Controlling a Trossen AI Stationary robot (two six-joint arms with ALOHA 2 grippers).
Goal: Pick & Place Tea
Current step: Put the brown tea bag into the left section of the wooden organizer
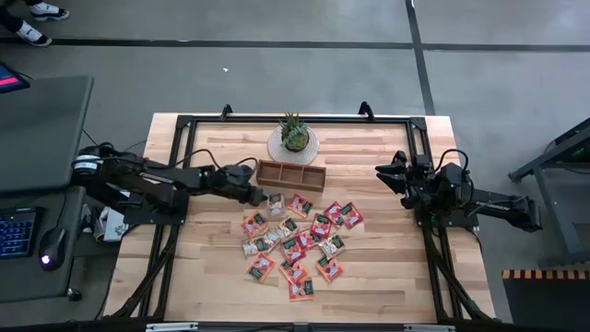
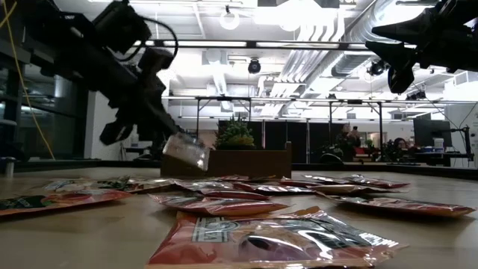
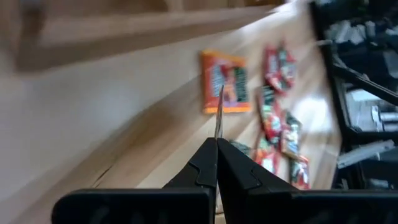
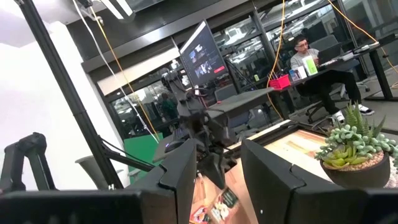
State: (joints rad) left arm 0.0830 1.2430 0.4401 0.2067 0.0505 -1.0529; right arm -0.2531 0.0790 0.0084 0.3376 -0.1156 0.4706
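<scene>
Near the table's (image 1: 203,277) left edge my left arm reaches inward, and the left gripper (image 1: 261,195) is clamped shut on one pale sachet (image 1: 275,198), holding it in the air just in front of the wooden tray's (image 1: 290,175) left end. Seen from the wrist, that sachet (image 3: 219,112) stands edge-on, its flat face vertical and its long axis running straight out from the fingertips. I judge the tray's nearest compartment lies a little behind and right of it, so the coming move is short. Further right, the remaining sachets (image 1: 297,243) lie flat and scattered mid-table. Above the right edge, the right gripper (image 1: 395,173) hovers half open, empty, farther from the tray.
</scene>
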